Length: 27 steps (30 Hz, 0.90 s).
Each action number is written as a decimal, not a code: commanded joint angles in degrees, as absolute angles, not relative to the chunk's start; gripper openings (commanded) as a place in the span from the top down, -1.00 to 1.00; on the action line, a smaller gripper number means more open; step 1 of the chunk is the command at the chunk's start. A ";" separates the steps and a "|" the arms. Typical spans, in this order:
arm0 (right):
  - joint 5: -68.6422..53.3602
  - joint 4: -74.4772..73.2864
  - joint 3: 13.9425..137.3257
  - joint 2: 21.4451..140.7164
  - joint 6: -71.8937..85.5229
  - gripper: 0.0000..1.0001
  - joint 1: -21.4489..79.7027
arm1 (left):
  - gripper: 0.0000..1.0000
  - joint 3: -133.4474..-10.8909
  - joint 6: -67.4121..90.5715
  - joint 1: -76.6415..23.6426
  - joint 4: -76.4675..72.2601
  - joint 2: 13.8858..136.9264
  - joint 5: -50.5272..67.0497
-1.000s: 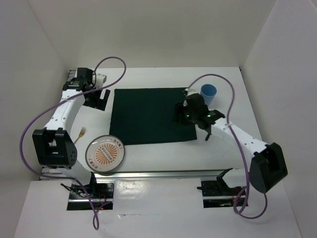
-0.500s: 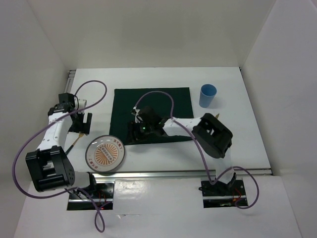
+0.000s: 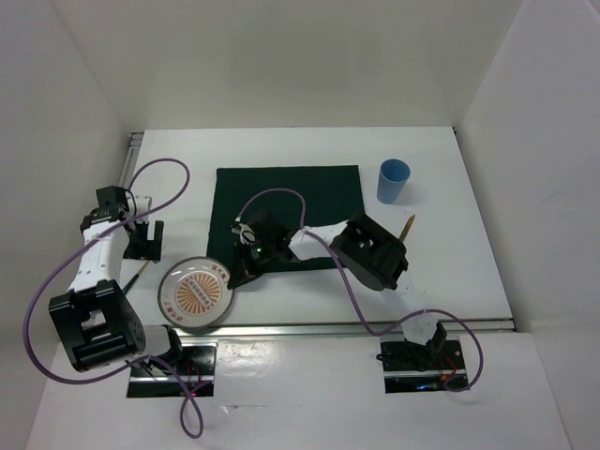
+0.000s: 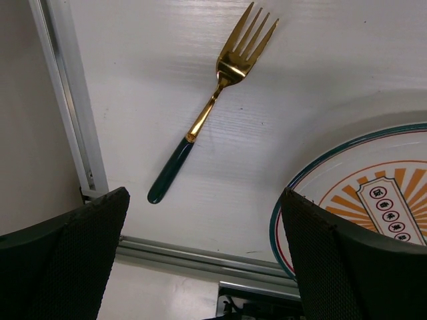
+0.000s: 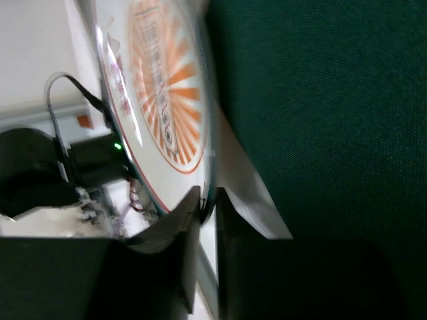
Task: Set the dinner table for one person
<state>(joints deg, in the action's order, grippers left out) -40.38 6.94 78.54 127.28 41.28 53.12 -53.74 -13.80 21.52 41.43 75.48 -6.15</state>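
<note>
While a dark green mat (image 3: 300, 202) lies flat in the middle of the white tabletop (image 3: 441, 267), nothing stands on it, so the setting looks barely begun. The plate (image 3: 195, 292) rests on the tabletop just off the mat's near left corner, close to the metal rail. The fork (image 4: 232, 67) lies on bare tabletop to its left, apart from it. A blue cup (image 3: 394, 180) stands upright beside the mat's far right corner. A slim utensil (image 3: 408, 225), too small to tell which kind, lies to the right of the mat. The right pincer (image 5: 207, 195) reaches over the mat's near left corner, and its fingers are drawn close on the plate's rim, which runs into the narrow gap between them; I judge that it grips the plate. The left pincer (image 4: 203, 197) hangs above the fork with fingers spread wide, holding nothing. What seems left is nearly everything: the plate onto the mat, the fork and the other utensil brought to its sides, and the cup set near.
</note>
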 commanded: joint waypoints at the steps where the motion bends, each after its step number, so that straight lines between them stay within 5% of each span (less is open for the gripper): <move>1: -44.64 9.23 81.12 128.85 41.66 0.76 53.53 | -1.00 -53.79 -16.25 22.67 40.25 73.56 -5.36; 3: -44.03 10.01 80.51 127.72 41.66 1.00 53.53 | -1.00 -53.79 -16.26 22.68 40.25 73.04 -5.36; 11: -48.08 10.74 76.20 116.73 47.90 1.00 48.35 | -1.00 -53.79 -17.40 23.20 40.25 72.42 -4.83; 21: -29.27 1.76 59.79 93.71 53.26 1.00 28.51 | -1.00 -54.32 -16.79 23.73 40.25 72.95 -3.78; 27: -29.88 1.31 59.85 97.72 51.33 1.00 23.20 | -1.00 -54.32 -17.31 23.73 39.73 74.61 -3.78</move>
<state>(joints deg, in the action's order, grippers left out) -28.80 1.87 60.53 95.26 51.40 22.13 -53.74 -16.49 23.44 40.80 73.89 -4.97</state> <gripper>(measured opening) 0.046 1.000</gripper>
